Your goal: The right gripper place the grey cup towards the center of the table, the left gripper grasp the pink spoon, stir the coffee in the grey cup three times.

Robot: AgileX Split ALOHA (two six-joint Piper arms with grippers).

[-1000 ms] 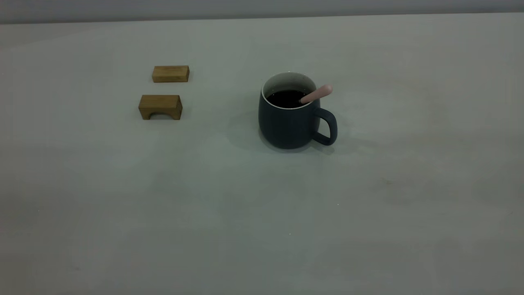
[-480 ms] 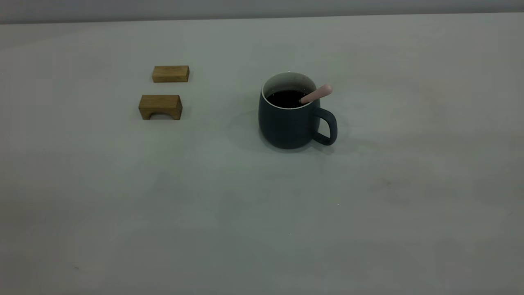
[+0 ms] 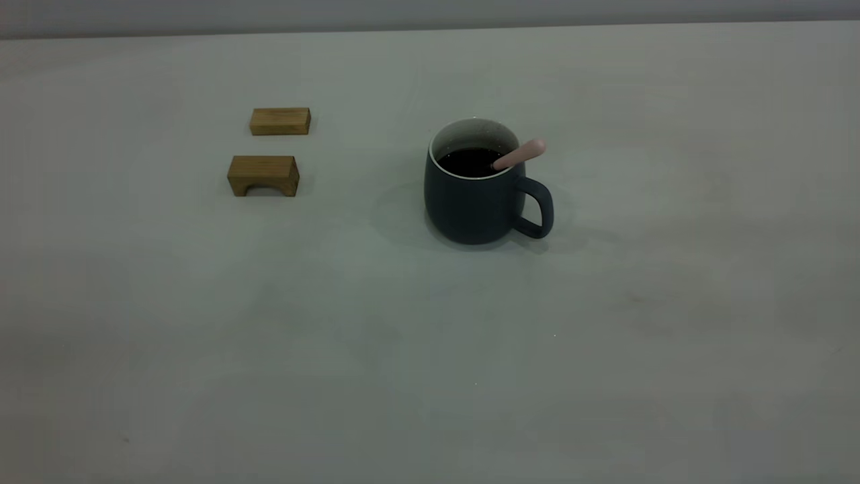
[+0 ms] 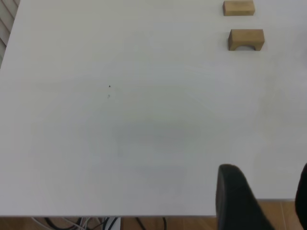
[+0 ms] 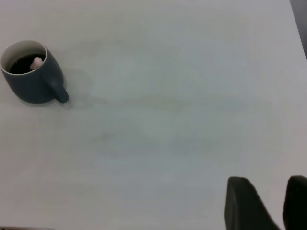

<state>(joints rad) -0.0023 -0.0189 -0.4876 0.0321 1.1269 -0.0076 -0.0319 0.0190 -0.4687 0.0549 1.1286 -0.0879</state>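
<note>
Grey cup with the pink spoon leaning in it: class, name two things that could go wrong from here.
1. The grey cup holds coffee fairly high, so a jolt could slop it onto the table.
2. The pink spoon leans loose on the rim above the loop handle; a tool reaching there might knock it out or tip the cup.
</note>
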